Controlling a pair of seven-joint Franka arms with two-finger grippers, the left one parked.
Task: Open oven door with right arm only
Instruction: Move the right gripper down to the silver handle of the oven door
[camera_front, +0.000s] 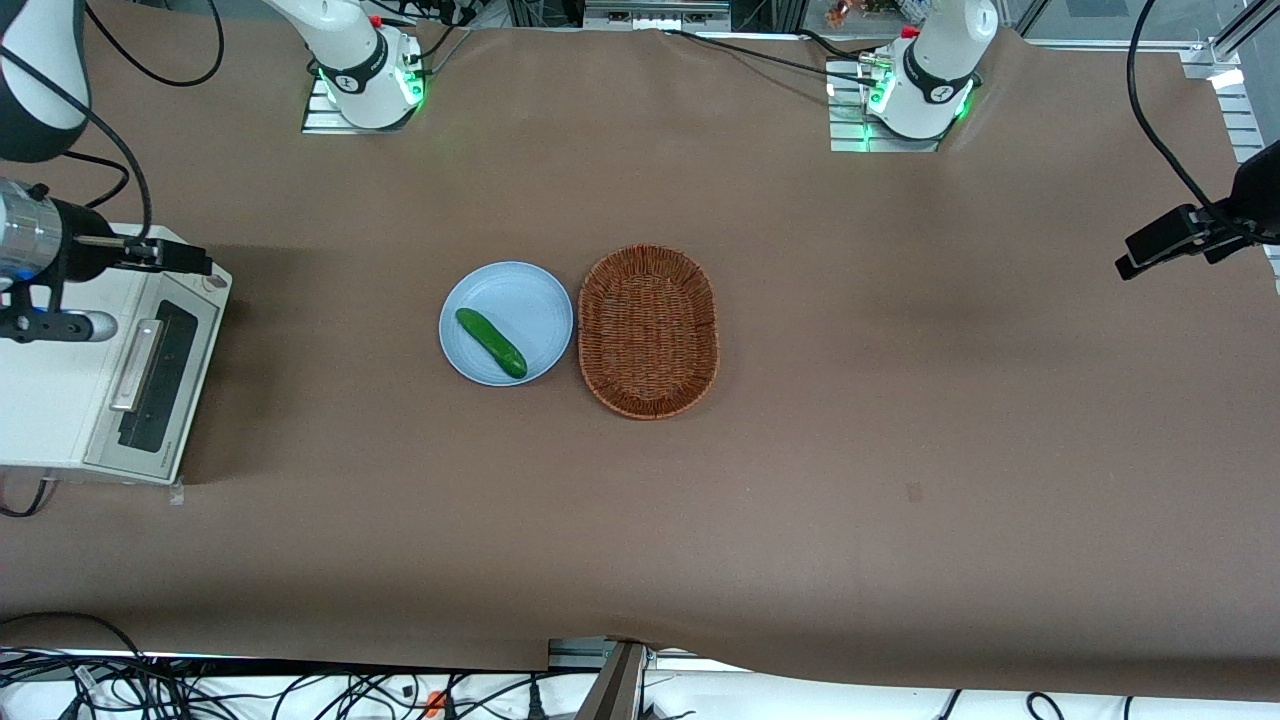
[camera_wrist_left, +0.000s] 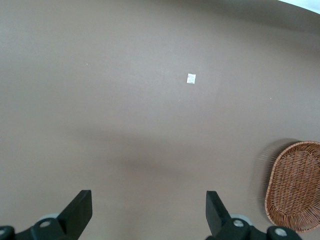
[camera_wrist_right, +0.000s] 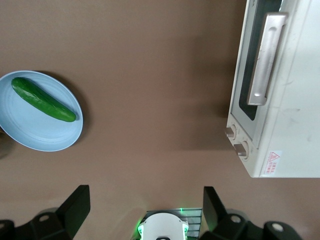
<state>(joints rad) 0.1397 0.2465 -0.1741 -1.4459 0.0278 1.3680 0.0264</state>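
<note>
Brown tabletop (camera_front: 800, 480) carries the white toaster oven's dark-glass, silver-handled oven door (camera_front: 152, 375), closed; the right arm's black-fingered gripper (camera_wrist_right: 145, 207) hovers above, fingers spread, empty.

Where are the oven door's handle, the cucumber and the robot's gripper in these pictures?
oven door handle (camera_wrist_right: 266, 57), right wrist view, middle of the silver bar.
cucumber (camera_front: 491, 343), front view, middle of its green body, on the blue plate.
gripper (camera_wrist_right: 145, 205), right wrist view, midway between its open fingers, above the table.
</note>
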